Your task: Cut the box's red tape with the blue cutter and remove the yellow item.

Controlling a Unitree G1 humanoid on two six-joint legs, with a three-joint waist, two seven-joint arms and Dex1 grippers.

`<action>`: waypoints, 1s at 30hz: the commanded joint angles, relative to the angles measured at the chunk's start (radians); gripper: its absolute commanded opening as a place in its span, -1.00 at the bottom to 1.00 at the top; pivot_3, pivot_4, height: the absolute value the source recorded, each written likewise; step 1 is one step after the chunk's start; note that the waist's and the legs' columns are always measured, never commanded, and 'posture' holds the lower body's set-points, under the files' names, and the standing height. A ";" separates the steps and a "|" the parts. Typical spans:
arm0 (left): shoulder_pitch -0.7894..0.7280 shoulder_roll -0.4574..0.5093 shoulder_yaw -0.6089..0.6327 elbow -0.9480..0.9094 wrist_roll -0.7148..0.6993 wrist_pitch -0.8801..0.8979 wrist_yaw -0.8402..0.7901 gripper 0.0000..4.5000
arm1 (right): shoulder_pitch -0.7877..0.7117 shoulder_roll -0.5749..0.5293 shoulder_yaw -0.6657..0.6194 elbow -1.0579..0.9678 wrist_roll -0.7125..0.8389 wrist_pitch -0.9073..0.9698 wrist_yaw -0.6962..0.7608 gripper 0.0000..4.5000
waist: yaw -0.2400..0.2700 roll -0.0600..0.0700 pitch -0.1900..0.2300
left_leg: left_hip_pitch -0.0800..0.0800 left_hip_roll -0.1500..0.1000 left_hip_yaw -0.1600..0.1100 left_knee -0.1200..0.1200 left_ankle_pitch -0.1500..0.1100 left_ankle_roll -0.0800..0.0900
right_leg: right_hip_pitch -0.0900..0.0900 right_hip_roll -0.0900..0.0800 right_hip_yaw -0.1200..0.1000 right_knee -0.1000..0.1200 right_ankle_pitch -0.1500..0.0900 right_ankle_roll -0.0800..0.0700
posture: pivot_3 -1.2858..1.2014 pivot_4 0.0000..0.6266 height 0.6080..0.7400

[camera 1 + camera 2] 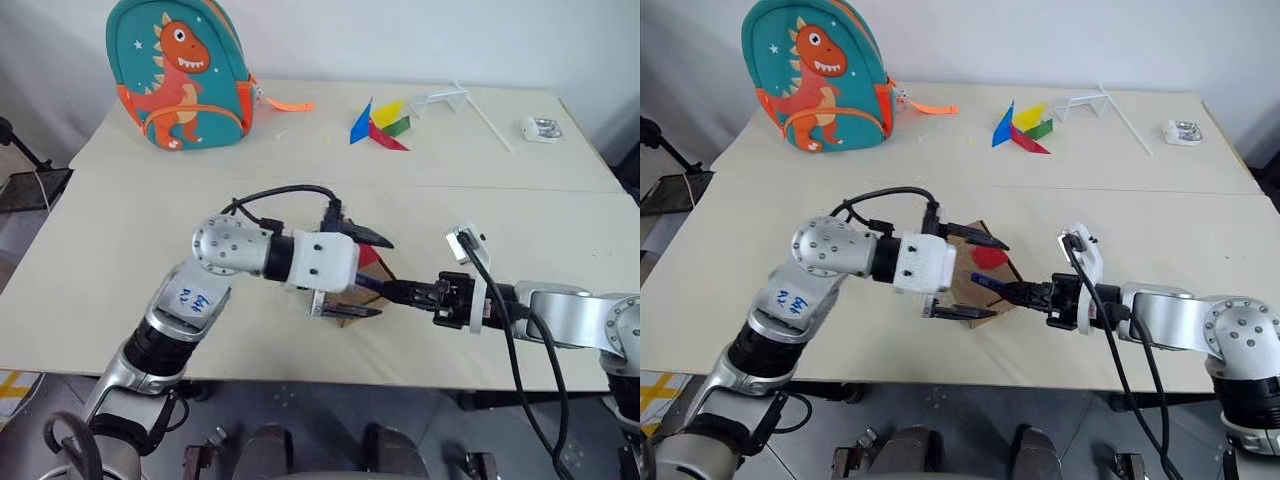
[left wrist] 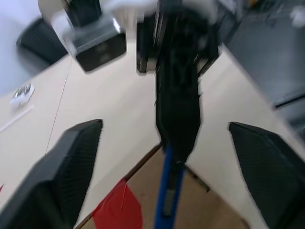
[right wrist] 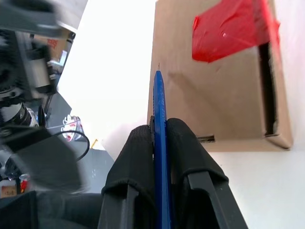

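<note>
Near the front edge of the pale wooden table [image 1: 1200, 215], the right gripper [image 1: 1012, 292] pinched the slim blue pen-shaped cutter [image 3: 159, 143], its long axis aimed toward the small brown cardboard box [image 3: 214, 109] with its red tape [image 3: 233, 29] just ahead, while the left gripper [image 1: 965, 277] straddled the box, spread wide.

One box [image 1: 985, 280], one blue cutter [image 3: 159, 143], one red tape [image 3: 228, 28], one backpack [image 1: 178, 75].

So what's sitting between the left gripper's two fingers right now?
The blue cutter, held by the right gripper, pokes into that gap over the box, beside the red tape. The left wrist view shows it.
</note>
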 commanded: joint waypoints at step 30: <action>0.013 0.056 0.128 0.308 -0.135 0.264 0.128 -1.00 | 0.386 -0.444 -0.480 -0.293 0.015 -0.168 0.093 -0.94 | 0.001 0.000 0.000 | 0.001 0.000 0.001 0.000 0.000 0.000 | 0.000 0.000 0.001 0.000 0.000 0.000 | 0.03 -0.52 1.00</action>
